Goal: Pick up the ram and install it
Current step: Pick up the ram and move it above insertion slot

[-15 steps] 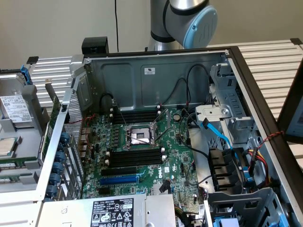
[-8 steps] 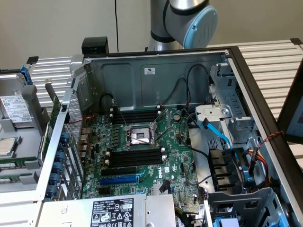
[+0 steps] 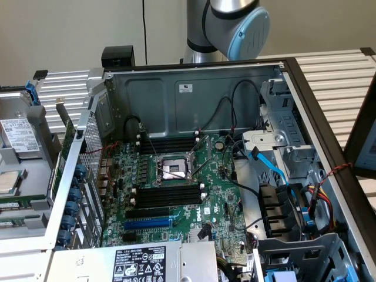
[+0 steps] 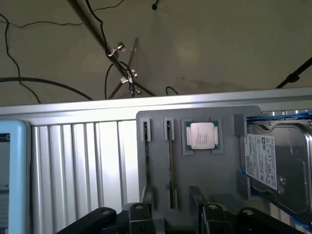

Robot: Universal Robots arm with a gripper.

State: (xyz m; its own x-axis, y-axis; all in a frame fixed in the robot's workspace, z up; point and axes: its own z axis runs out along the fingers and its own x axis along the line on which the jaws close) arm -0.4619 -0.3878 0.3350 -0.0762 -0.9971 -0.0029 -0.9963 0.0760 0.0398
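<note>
In the wrist view the ram (image 4: 170,163) is a thin greenish stick standing on edge in a slot of a grey holder tray (image 4: 224,170). A second narrow slot (image 4: 146,161) beside it holds a dark thin strip. My gripper (image 4: 171,204) hovers over the tray, open, with its black fingers (image 4: 197,197) on either side of the ram's near end and clear of it. In the exterior view the motherboard (image 3: 176,176) lies in the open computer case, with black memory slots (image 3: 167,197) beside the processor socket (image 3: 173,170).
On the tray sit a processor chip (image 4: 201,135) and a hard drive (image 4: 273,161). The tray (image 3: 23,194) stands at the exterior view's left of the case. Cables (image 3: 276,170), a blue expansion slot (image 3: 147,224) and a drive cage (image 3: 282,141) crowd the case. The arm (image 3: 229,23) rises behind it.
</note>
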